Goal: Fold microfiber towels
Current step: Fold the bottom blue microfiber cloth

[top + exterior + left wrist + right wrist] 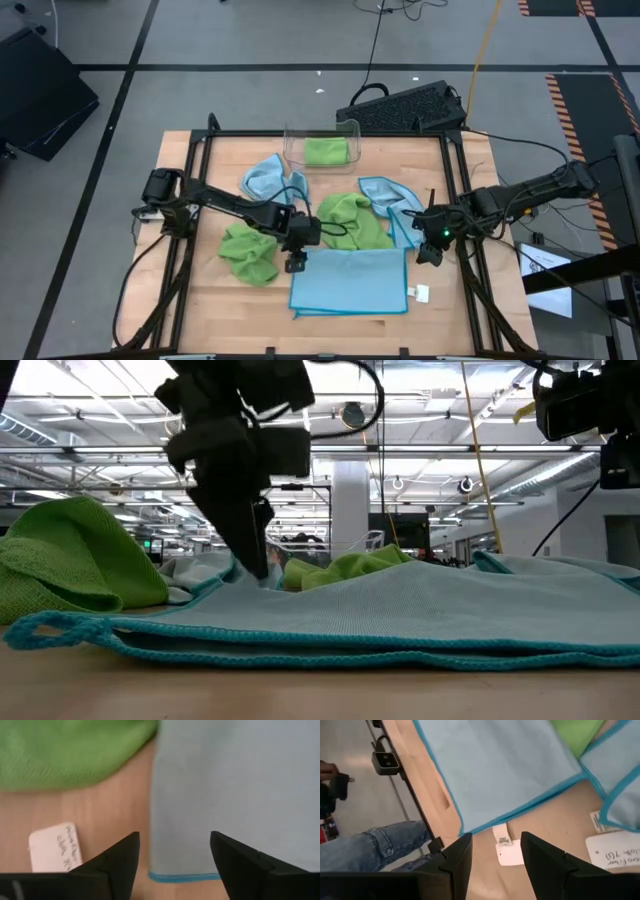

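Left gripper [296, 262], jaws apart and empty, hangs over far-left corner of half-folded blue towel [350, 282]. Right gripper [428, 254], parted, empty, waits beside its right edge. One green towel apparently folded in bin [322, 132]; four others lie crumpled in front of it.

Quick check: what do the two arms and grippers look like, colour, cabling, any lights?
Both arms are dark, jointed, with black cables trailing along them. The left gripper and right gripper each have two flat, black, angular fingers. A small green light glows near the right wrist.
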Controlling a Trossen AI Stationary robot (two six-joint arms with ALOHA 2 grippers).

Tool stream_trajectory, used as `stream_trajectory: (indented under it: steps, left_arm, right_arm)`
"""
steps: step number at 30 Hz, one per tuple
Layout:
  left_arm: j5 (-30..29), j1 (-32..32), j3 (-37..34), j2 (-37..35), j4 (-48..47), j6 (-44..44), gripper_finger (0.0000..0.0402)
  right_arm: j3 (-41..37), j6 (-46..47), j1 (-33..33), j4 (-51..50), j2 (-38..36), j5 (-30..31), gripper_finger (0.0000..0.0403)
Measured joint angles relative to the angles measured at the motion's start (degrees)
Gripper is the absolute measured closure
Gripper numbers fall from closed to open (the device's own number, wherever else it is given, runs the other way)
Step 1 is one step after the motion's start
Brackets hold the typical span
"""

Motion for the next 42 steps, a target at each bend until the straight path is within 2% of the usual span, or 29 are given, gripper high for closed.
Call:
stream_trajectory:
  steps: [5,11,18,22,25,28,31,35,38,42]
  left_arm:
    - [0.32,0.85,0.00,2.09,-1.27,-4.86,0.0185]
    - [7.73,0.73,0.09,2.90,-2.15,-9.02,0.0232]
    - [5.61,-2.19,-0.02,3.34,-1.35,-9.51,0.0321]
    - [4.29,-2.69,0.09,2.46,-2.54,-15.51,0.0387]
    - [3.88,-2.81,1.24,0.92,-4.36,-19.87,0.0392]
    - [2.64,-3.38,3.00,-0.61,-3.98,-19.89,0.0396]
    - [1.06,-3.76,4.77,-1.55,-4.03,-19.62,0.0396]
    - [2.00,-4.00,6.46,-1.64,-4.58,-20.06,0.0395]
    - [2.10,-4.38,7.96,-1.78,-4.34,-20.13,0.0395]
    - [2.63,-4.45,10.37,-1.80,-5.10,-20.58,0.0395]
  right_arm:
    - [0.00,-3.51,-2.58,0.65,-0.38,-1.18,0.0243]
    - [0.00,-5.60,-6.32,12.19,1.83,-2.96,0.0243]
    - [0.02,-6.45,-11.18,33.60,13.33,-7.79,0.0243]
    - [0.03,-7.11,-12.57,45.18,21.10,-8.28,0.0243]
    - [0.47,-11.85,-12.68,52.96,26.42,-7.76,0.0243]
    - [2.36,-18.25,-12.94,56.97,32.60,-5.02,0.0230]
    - [5.61,-22.35,-14.11,61.97,40.13,-5.22,0.0197]
    - [11.40,-26.87,-15.23,64.44,49.27,-5.47,0.0140]
    - [15.18,-29.71,-15.79,67.61,54.70,-8.83,0.0113]
    - [18.11,-33.63,-15.76,68.50,58.75,-12.90,0.0114]
